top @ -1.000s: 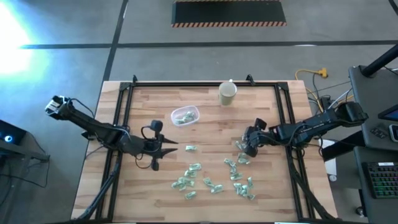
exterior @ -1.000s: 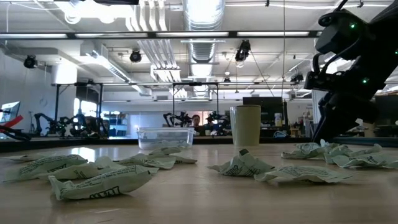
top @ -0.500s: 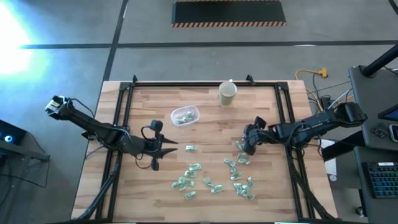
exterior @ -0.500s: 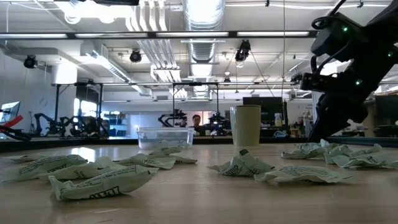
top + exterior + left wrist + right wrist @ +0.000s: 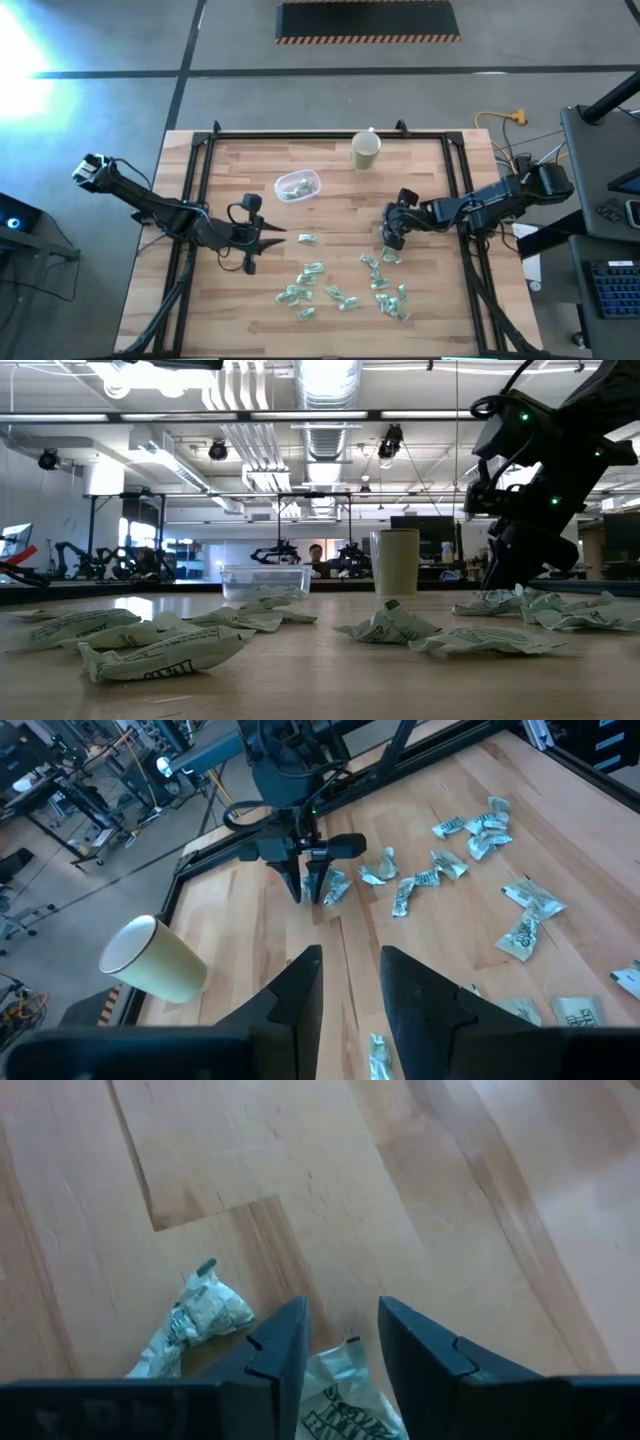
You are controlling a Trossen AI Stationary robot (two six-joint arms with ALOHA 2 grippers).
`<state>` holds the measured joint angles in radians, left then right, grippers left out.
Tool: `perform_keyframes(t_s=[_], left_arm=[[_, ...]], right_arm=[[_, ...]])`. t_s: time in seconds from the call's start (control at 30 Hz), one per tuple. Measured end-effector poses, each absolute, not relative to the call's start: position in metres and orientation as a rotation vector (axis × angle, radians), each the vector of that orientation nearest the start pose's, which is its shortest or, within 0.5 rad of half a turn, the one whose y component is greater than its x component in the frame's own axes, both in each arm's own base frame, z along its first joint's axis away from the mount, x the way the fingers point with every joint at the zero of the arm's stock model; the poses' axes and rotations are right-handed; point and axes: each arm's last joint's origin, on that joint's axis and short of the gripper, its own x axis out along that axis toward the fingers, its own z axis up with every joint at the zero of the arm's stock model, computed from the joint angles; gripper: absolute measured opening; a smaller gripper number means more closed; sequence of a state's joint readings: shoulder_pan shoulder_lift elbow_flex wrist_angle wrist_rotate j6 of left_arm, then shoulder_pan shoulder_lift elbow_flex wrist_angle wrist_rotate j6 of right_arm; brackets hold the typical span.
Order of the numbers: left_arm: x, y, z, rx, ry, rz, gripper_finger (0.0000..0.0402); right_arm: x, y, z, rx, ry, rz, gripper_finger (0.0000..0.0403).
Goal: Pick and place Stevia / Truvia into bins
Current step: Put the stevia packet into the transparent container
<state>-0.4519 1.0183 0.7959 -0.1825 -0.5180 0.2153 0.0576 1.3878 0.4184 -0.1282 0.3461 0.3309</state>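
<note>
From where I sat, the wooden table (image 5: 330, 190) ran in pale planks inside a black metal frame (image 5: 196, 190). I saw a beige paper cup (image 5: 365, 150) upright near the far edge, empty as far as I could tell. A yellow cable (image 5: 500, 118) lay on the grey floor beyond the corner. A keyboard (image 5: 612, 288) sat at my right, and a hazard-striped mat (image 5: 368, 22) lay far back.

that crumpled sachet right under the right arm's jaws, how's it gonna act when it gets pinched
The sachet is creased paper, so it will probably fold and flop rather than stay flat. It looks thin and light, so it may skid on the smooth wooden table if nudged first. A second sachet lies close beside it and might shift along.
</note>
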Motion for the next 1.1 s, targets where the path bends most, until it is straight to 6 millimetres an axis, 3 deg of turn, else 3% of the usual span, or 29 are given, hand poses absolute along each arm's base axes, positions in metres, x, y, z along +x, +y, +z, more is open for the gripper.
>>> perform_keyframes(t_s=[0.17,0.3,0.77,1.1], left_arm=[[0.203,-0.083,0.296,0.401,0.365,0.026,0.0086],[0.203,-0.083,0.296,0.402,0.367,0.026,0.0086],[0.203,-0.083,0.295,0.403,0.370,0.027,0.0086],[0.203,-0.083,0.294,0.404,0.370,0.030,0.0086]], right_arm=[[0.201,0.002,0.116,0.088,1.015,-0.422,0.0081],[0.198,0.002,0.119,0.088,1.022,-0.423,0.0076],[0.192,0.001,0.118,0.078,1.062,-0.448,0.0163],[0.187,0.001,0.122,0.087,1.084,-0.444,0.0185]])
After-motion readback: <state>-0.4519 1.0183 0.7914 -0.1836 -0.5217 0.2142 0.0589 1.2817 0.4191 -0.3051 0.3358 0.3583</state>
